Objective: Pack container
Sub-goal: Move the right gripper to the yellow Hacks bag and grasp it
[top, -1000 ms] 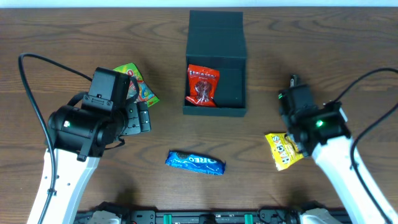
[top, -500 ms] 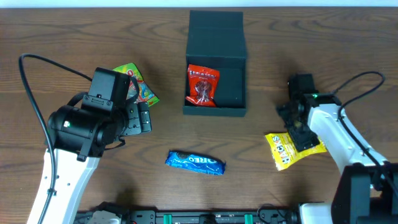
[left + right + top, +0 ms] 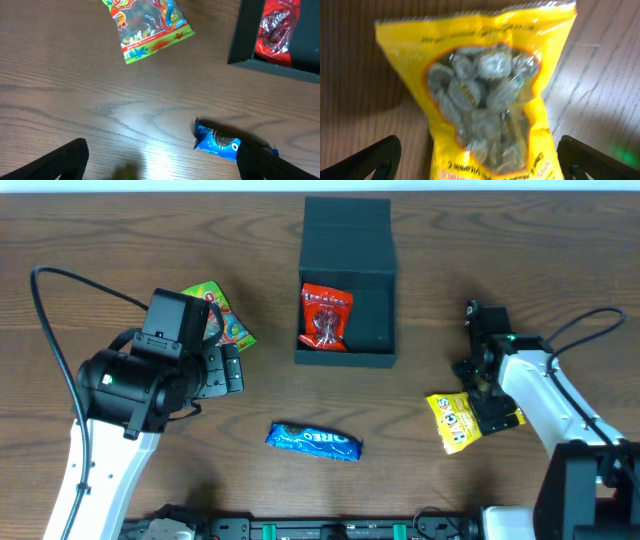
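The right gripper (image 3: 481, 162) hung directly over the yellow crinkly plastic packet of wrapped sweets (image 3: 485, 100). Its jaws were spread wide and held nothing, with one finger on either side of the packet. The packet's long axis ran crosswise to the jaw line, so a straight descent would likely close across its narrow width. The matte dark teal-black square cardboard container (image 3: 375, 320), flap lid open and a red snack packet (image 3: 327, 317) inside, sat on the wooden counter (image 3: 520, 240) forward and left of that gripper. The left gripper (image 3: 165, 165), also wide open and empty, was well apart from the yellow packet.

White arm links (image 3: 100, 470), blk joint housings (image 3: 125, 385), thin blk cables (image 3: 40, 310)
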Robot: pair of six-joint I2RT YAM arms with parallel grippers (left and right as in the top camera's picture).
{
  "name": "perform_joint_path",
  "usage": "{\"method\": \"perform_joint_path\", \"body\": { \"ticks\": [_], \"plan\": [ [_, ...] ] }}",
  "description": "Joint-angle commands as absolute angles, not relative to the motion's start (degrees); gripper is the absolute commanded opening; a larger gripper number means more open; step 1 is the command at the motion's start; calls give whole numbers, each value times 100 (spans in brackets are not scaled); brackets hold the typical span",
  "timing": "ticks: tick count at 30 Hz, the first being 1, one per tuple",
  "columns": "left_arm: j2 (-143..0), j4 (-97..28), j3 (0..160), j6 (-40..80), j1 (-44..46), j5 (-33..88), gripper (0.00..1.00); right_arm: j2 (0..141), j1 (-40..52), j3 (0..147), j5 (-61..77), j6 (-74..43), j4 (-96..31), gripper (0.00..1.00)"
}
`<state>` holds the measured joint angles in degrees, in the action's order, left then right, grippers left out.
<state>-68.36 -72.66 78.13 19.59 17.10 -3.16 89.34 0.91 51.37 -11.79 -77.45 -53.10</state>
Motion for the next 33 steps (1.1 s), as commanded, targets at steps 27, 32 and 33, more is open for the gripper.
{"method": "perform_joint_path", "body": {
  "ticks": [27, 32, 33],
  "plan": [
    [-6834, -7214, 7797, 1925, 1728, -301, 95, 8969, -106, 4595, -1426, -7616, -4757, 64],
    [-6834, -7214, 7797, 1925, 1728, -301, 95, 8969, -106, 4589, -1409, -7616, -4759, 27],
    [-6834, -7214, 7797, 1925, 1728, -301, 95, 8969, -106, 4589, -1409, -7616, -4759, 24]
  ]
}}
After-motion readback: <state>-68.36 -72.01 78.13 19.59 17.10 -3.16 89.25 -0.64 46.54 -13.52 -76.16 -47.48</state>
